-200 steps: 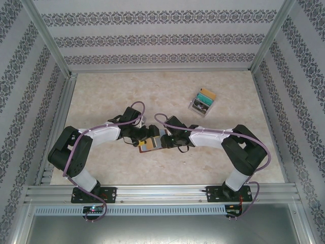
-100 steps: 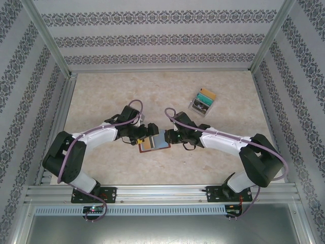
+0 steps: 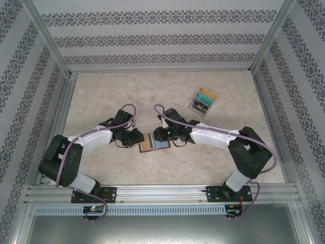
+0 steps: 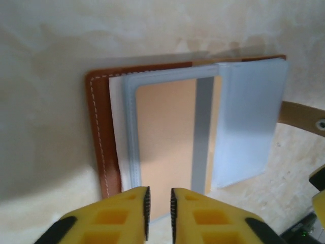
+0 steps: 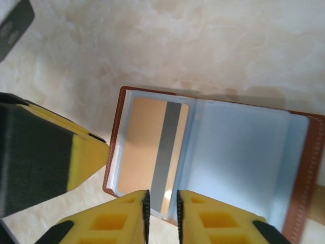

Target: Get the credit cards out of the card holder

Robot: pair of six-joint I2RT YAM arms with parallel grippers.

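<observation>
The brown card holder (image 3: 166,145) lies open and flat on the table between my two arms. A tan credit card (image 3: 147,143) with a grey stripe sits in its left pale blue-grey pocket. The left wrist view shows the tan card (image 4: 165,137), the holder's stitched brown edge (image 4: 96,137) and the snap tab (image 4: 299,116). My left gripper (image 4: 159,211) hovers at the card's near edge, its jaws a narrow gap apart and clamping nothing. My right gripper (image 5: 162,216) is open just as narrowly over the pocket edge beside the card (image 5: 142,147). One left-gripper finger (image 5: 84,155) shows beside the holder (image 5: 299,173).
A clear plastic box (image 3: 202,100) of coloured cards stands at the back right of the marbled table (image 3: 101,96). Aluminium rails and patterned walls enclose the table on three sides. Both arms bend inward toward the middle.
The right wrist has risen higher above the holder's right side. The left gripper has moved left at the holder's left side. The holder has stayed put.
</observation>
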